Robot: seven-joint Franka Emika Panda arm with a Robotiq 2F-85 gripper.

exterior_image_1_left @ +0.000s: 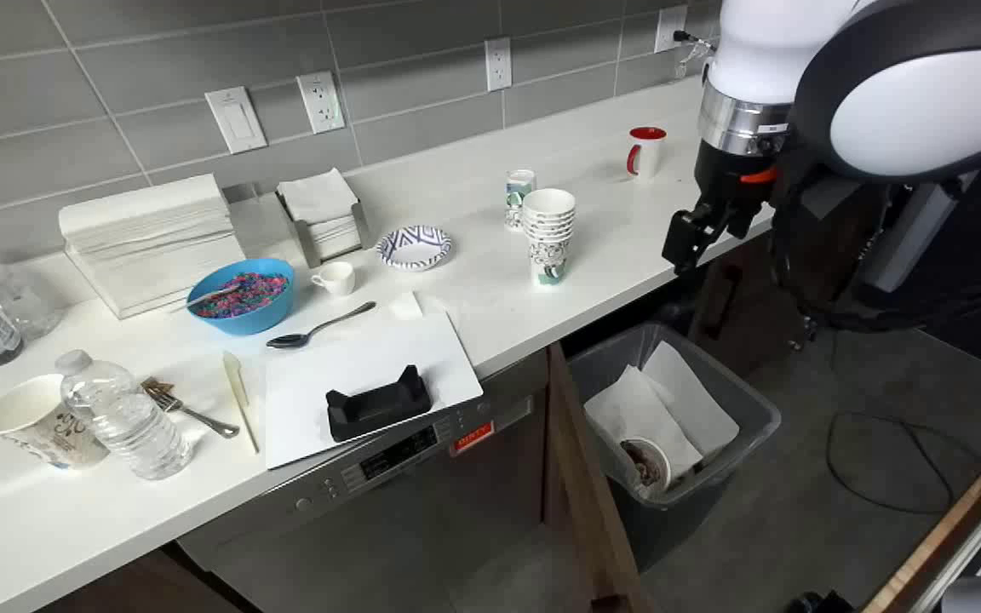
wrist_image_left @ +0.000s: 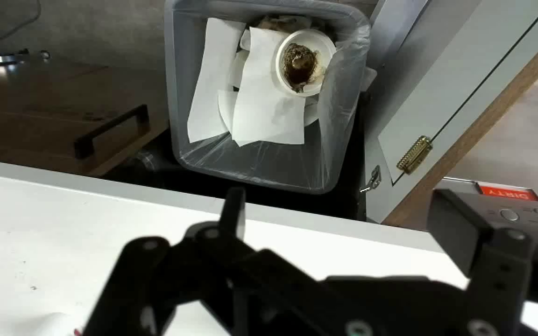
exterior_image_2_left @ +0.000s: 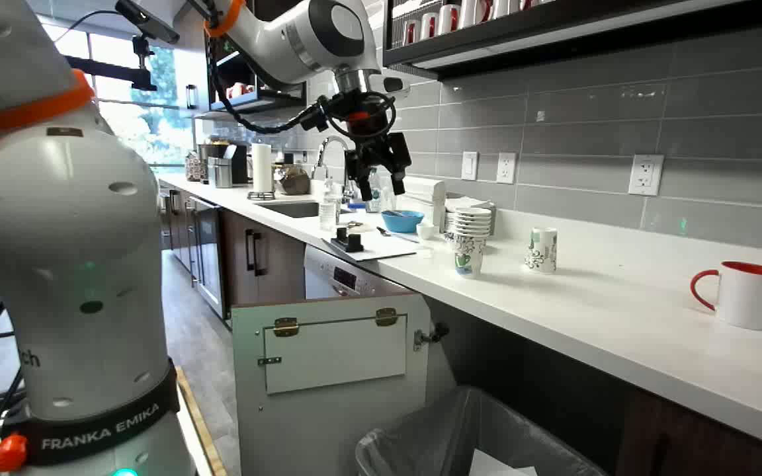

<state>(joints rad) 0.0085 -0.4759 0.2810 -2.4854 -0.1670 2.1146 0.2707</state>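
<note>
My gripper (wrist_image_left: 346,219) is open, with nothing between its fingers. It hangs in the air above the front part of the white counter (wrist_image_left: 87,224). It also shows in both exterior views (exterior_image_1_left: 706,240) (exterior_image_2_left: 380,185). Past the counter edge, a grey lined trash bin (wrist_image_left: 173,88) stands below in the wrist view. White paper sheets (wrist_image_left: 269,107) and a used white cup (wrist_image_left: 325,49) with brown residue lie in it. On the counter stand a stack of paper cups (exterior_image_1_left: 550,238), a single patterned cup (exterior_image_1_left: 519,200) and a white mug with a red handle (exterior_image_1_left: 647,155).
An open cabinet door (exterior_image_2_left: 328,410) stands beside the bin. Further along the counter are a blue bowl (exterior_image_1_left: 243,294), a water bottle (exterior_image_1_left: 129,417), a large paper cup (exterior_image_1_left: 48,426), a spoon (exterior_image_1_left: 320,323), a patterned plate (exterior_image_1_left: 414,247) and a black holder (exterior_image_1_left: 378,404) on a white board (exterior_image_1_left: 448,366).
</note>
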